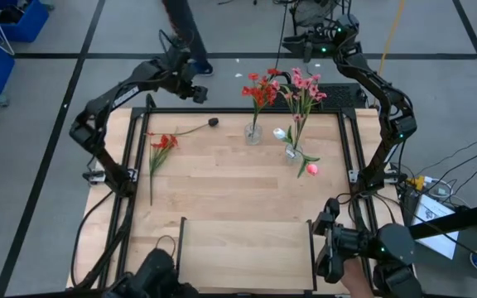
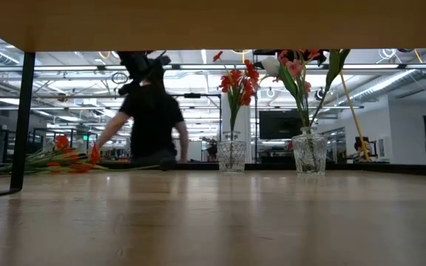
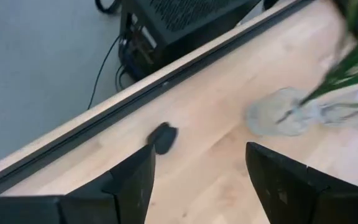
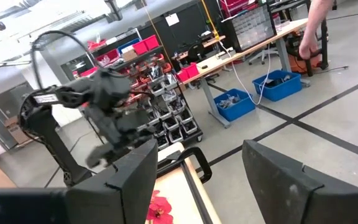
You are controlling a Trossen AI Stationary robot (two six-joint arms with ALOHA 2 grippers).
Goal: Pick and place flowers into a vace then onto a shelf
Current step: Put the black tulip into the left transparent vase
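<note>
Two glass vases stand at the table's far middle. One vase [image 1: 253, 132] [image 2: 232, 154] holds a red spray, the other vase [image 1: 292, 151] [image 2: 309, 153] pink sprays and a white tulip bud [image 1: 279, 132]. A pink-red tulip bud [image 1: 311, 169] shows just near of it. A loose red-blossom stem [image 1: 160, 149] [image 2: 61, 159] lies flat at the left. My left gripper [image 1: 199, 93] [image 3: 201, 155] hangs open above the far edge, left of the vases, with nothing between its fingers. My right gripper [image 1: 303, 43] [image 4: 197, 155] waits open beyond the far edge. The shelf [image 1: 247, 252] sits at the near edge.
A small dark thing [image 1: 213, 122] [image 3: 162, 137] lies on the table near the far edge, below my left gripper. Black rails [image 1: 350, 149] frame the table. A person [image 2: 150, 111] stands beyond the far edge. A black box [image 1: 338, 95] sits behind the vases.
</note>
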